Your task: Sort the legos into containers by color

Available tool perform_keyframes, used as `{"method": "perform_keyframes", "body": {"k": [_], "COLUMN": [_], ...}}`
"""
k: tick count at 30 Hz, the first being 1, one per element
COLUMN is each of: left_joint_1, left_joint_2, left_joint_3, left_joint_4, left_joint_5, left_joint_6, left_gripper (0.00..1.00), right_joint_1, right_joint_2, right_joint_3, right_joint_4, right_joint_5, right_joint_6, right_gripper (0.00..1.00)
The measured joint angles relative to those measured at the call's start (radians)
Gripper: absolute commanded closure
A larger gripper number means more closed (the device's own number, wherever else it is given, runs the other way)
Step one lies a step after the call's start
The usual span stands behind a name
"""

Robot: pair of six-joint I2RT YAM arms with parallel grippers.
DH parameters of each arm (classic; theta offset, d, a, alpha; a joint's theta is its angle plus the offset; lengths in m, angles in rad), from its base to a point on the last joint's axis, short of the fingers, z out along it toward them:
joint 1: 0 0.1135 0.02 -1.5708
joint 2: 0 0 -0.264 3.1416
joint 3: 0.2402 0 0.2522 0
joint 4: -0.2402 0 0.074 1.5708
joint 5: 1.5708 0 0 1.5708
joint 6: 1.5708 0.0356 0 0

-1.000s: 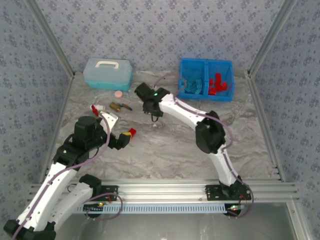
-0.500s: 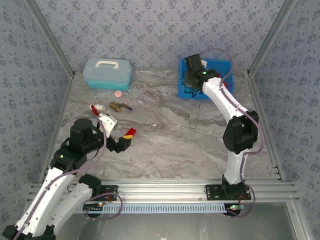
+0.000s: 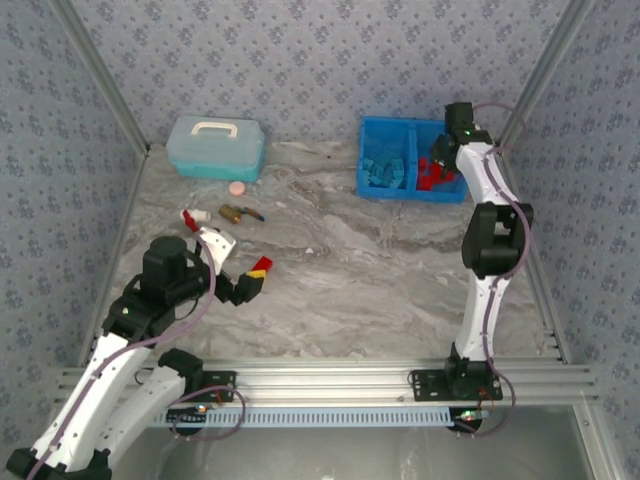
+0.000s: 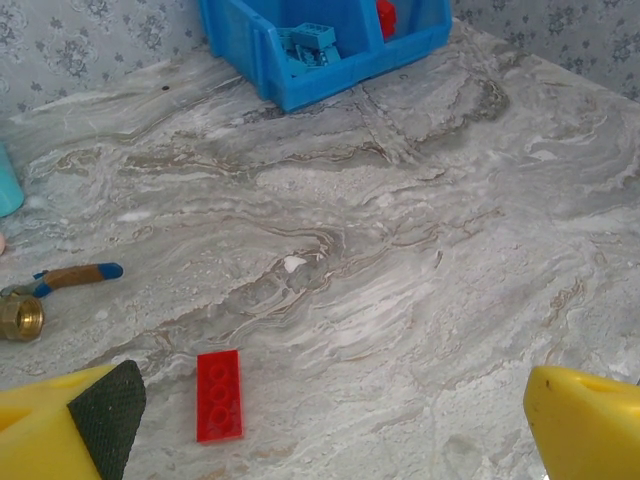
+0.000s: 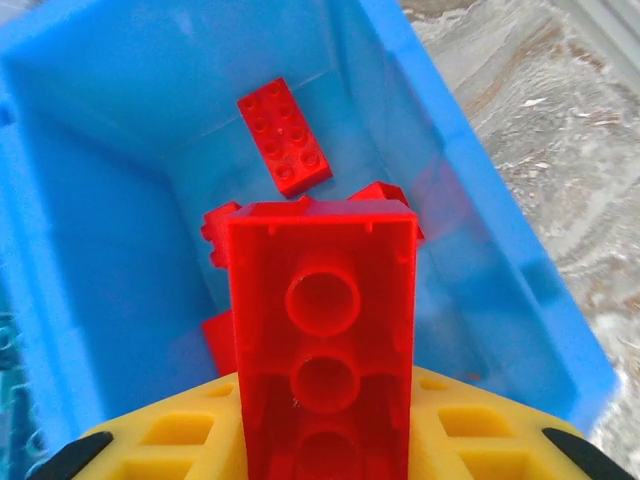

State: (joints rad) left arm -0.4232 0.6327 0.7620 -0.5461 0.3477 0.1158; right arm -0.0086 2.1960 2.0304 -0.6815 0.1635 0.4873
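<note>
Right gripper [image 3: 452, 122] [image 5: 320, 445] is clamped on a red lego [image 5: 322, 330]. The lego's lower end sits between the yellow fingers [image 5: 170, 435], with its hollow underside facing the wrist camera. It hangs over the right compartment [image 5: 130, 150] of the bin [image 3: 366, 165], clear of the pile. Below it, red legos [image 5: 284, 135] lie on the compartment floor: one flat and studs-up, the others partly hidden behind the held piece.

Top view: the right arm is stretched to the far right corner, with the gripper above the bin's back right part. Blue legos [image 3: 386, 168] are in the left compartment [image 3: 372, 150] and red ones in the right.

Left gripper [image 3: 252, 278] [image 4: 330, 430] is spread wide and empty, well above the table [image 3: 350, 270]. It does not touch the surface. A loose lego [image 4: 219, 395], red, lies flat and hollow underside up on the table between the fingers, closer to the one on the left of the wrist view. In the top view it sits right at the gripper tip, well apart from the bin. The left wrist view also catches the bin's front wall at the far side of the table, blue pieces showing over the rim.

Brass piece [image 3: 233, 212] [image 4: 15, 316] with a blue-tipped handle lies on the table beyond the left gripper. Pink disc [image 3: 237, 188] lies just in front of the teal box [image 3: 215, 147] at the far left.
</note>
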Motion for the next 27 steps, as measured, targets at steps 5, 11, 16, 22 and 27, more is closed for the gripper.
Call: {"method": "perform_keyframes", "body": {"k": [5,11,16,22,27], "left_joint_1": [0.0,0.0,0.0,0.0,0.0], "left_joint_2": [0.011,0.013,0.013,0.011,0.01], "left_joint_3": [0.0,0.0,0.0,0.0,0.0], "left_joint_4": [-0.002,-0.003,-0.002,-0.003,-0.011], "left_joint_5": [-0.004,-0.008,-0.008,-0.05,-0.164], "left_joint_6": [0.0,0.0,0.0,0.0,-0.003], "left_gripper": [0.01,0.01,0.01,0.01,0.01], "right_joint_1": [-0.002,-0.005,-0.001,0.034,0.151], "right_joint_2": [0.122,0.15,0.147,0.014,-0.189], "right_joint_3": [0.133,0.211,0.251,0.065,-0.191], "right_joint_4": [-0.053,-0.094,-0.105,-0.072,-0.012], "right_joint_5": [-0.021,-0.042,-0.048,-0.082,-0.082], "right_joint_6": [-0.005,0.007,0.009,0.009,0.014], "right_gripper": [0.6,0.46,0.45,0.46,0.45]}}
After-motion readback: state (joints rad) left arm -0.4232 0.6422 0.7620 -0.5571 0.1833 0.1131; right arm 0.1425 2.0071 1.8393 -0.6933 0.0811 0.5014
